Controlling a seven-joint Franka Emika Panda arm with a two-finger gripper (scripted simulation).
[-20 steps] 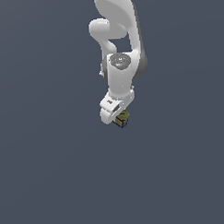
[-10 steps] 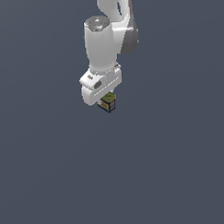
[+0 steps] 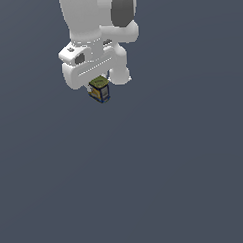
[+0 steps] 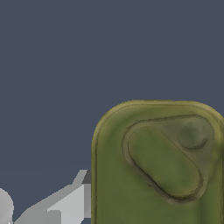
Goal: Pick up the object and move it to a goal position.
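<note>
The object (image 3: 99, 89) is a small boxy block with an olive-green top and blue and yellow printed sides. In the exterior view it hangs just under the white hand of the arm, high in the picture. My gripper (image 3: 98, 84) is shut on it; the hand's body hides only part of the fingers. In the wrist view the object's olive-green top (image 4: 159, 164) fills much of the picture, very close to the camera, with one grey finger (image 4: 65, 203) beside it.
A plain dark grey surface (image 3: 146, 182) fills everything below and around the arm. The white arm (image 3: 97, 24) comes down from the top of the exterior view.
The arm has moved toward the exterior view's left and up, carrying the object along in its grip. The hand now looks larger and nearer the camera.
</note>
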